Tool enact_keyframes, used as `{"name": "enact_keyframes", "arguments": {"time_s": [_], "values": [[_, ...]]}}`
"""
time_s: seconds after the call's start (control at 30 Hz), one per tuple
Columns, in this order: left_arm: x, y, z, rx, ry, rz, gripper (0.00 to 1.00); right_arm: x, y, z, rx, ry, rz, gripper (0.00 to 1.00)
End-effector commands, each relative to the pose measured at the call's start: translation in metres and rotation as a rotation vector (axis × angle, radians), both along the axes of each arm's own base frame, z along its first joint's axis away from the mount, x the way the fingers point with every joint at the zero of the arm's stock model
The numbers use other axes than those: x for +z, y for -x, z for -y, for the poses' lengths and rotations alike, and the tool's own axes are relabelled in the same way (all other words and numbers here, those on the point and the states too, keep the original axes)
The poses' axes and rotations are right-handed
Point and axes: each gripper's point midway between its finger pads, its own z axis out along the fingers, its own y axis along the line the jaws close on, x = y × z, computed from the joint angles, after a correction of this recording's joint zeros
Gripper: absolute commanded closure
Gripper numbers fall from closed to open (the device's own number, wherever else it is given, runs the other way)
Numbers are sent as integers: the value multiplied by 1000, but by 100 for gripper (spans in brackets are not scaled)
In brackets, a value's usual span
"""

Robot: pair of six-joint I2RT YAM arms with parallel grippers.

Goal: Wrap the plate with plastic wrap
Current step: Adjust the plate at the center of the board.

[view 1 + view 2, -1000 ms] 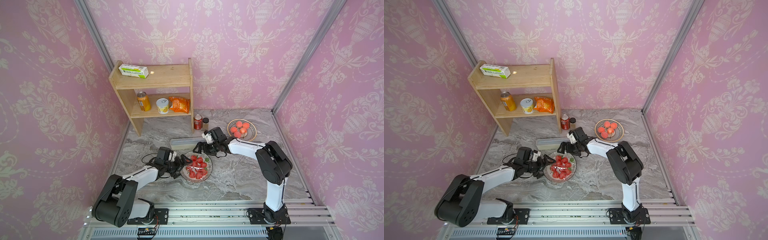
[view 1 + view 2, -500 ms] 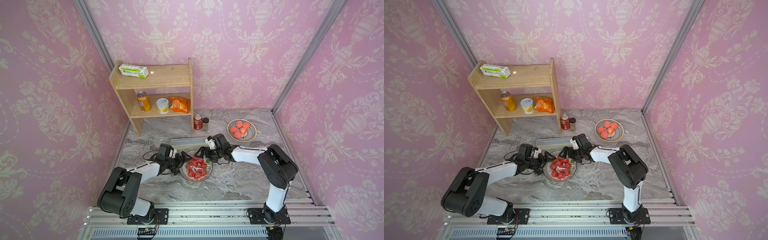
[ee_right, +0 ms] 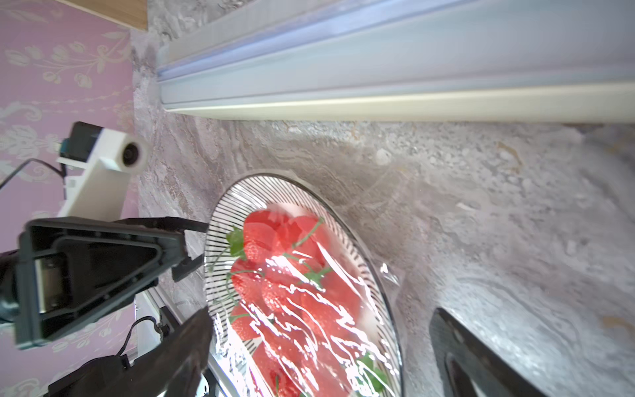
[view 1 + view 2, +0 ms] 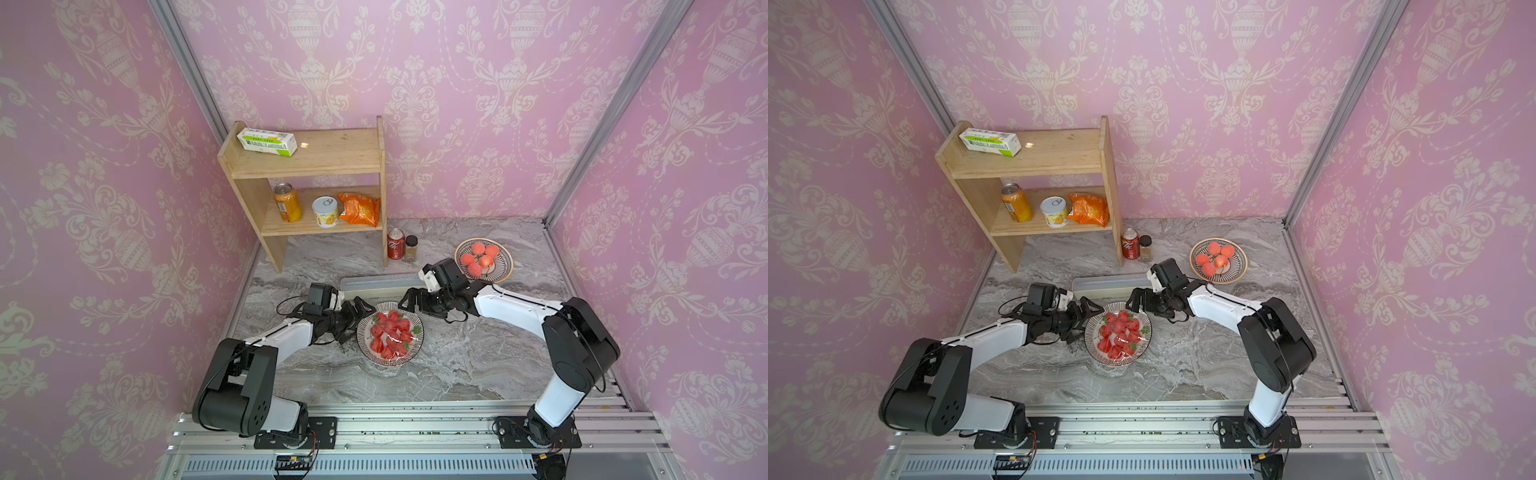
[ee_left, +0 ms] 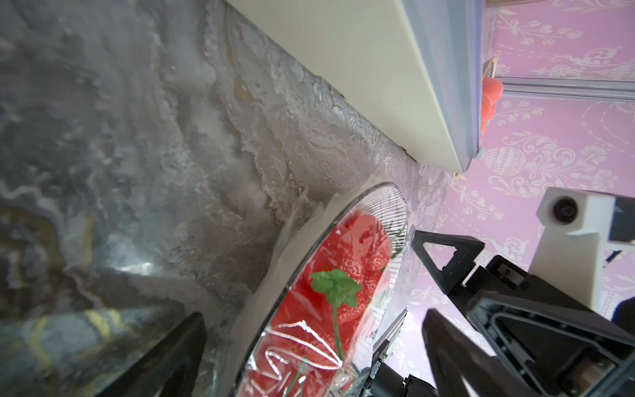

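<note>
The striped plate (image 4: 390, 362) (image 4: 1119, 362) of strawberries sits mid-table, with glossy creased plastic wrap (image 4: 395, 332) (image 5: 295, 343) (image 3: 309, 309) stretched over the fruit. The long cream wrap box (image 4: 378, 284) (image 4: 1108, 284) (image 5: 360, 68) (image 3: 378, 68) lies just behind it. My left gripper (image 4: 353, 318) (image 4: 1086, 318) (image 5: 314, 361) is open at the plate's left rim (image 5: 391, 206), and the rim reaches between its jaws. My right gripper (image 4: 411, 301) (image 4: 1136, 301) (image 3: 326, 357) stands open over the plate's back-right rim (image 3: 233, 202). Neither gripper holds anything.
A wooden shelf (image 4: 307, 166) at back left holds a green-and-white carton (image 4: 267, 141), an orange can (image 4: 286, 203), a tin (image 4: 325, 211) and a chips bag (image 4: 359, 210). A cola can (image 4: 395, 244), spice jar (image 4: 411, 248) and a plate of peaches (image 4: 503, 266) stand behind.
Both arms have shifted slightly around the plate; the right gripper has risen a little over the plate's rim. Both grippers stay open.
</note>
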Motion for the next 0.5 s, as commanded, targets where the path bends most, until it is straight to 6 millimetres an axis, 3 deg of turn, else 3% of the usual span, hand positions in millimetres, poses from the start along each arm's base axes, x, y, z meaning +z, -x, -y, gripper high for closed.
{"name": "enact_keyframes", "arguments": {"time_s": [0.0, 0.07, 0.1, 0.2, 0.47], "values": [[-3, 13, -1, -15, 1, -22, 1, -2, -7, -16, 63, -13, 33, 0], [-5, 15, -1, -18, 7, -29, 1, -7, -8, -24, 79, -22, 34, 0], [-6, 16, -1, -19, 8, -32, 1, 7, -17, -35, 88, -49, 74, 0], [-7, 17, 0, -17, 17, -33, 1, 7, -24, -45, 99, -71, 101, 0], [-6, 18, 1, -15, 28, -32, 1, -18, -14, -50, 112, -57, 47, 0]]}}
